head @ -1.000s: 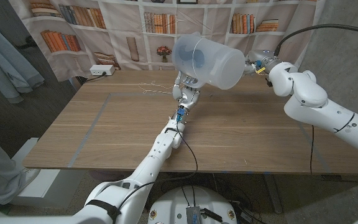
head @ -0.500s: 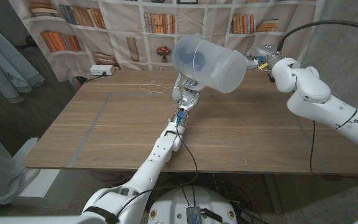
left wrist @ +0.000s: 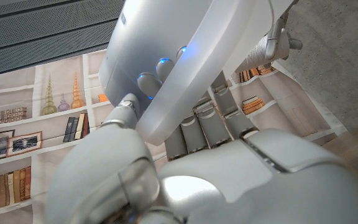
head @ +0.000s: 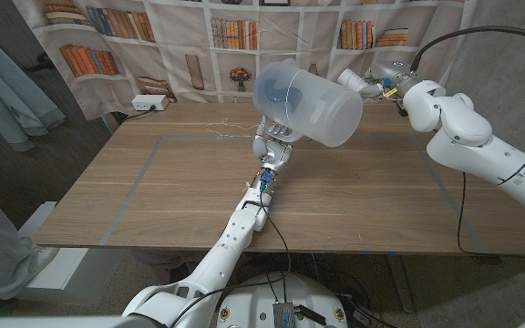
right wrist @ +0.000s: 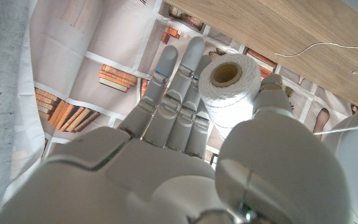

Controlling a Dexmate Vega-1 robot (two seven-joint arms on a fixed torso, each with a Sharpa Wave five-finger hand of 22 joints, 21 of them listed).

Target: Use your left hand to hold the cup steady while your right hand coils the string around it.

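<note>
Bookshelf-printed cloth hangs behind the wooden tabletop [head: 153, 196], where a loose tail of string [head: 219, 128] lies toward the far edge. Near the middle, the left robot hand [head: 274, 138] grasps the translucent cup [head: 306, 91] from beneath, lifted off the wood and tipped on its side, probably so that its whole girth is free for winding. Farther right, the right robot hand [head: 365, 82] sits just beside the cup's base, fingers clasped round a white spool of string [right wrist: 229, 87]; a thin line crosses the cup, so coiling looks under way.
</note>
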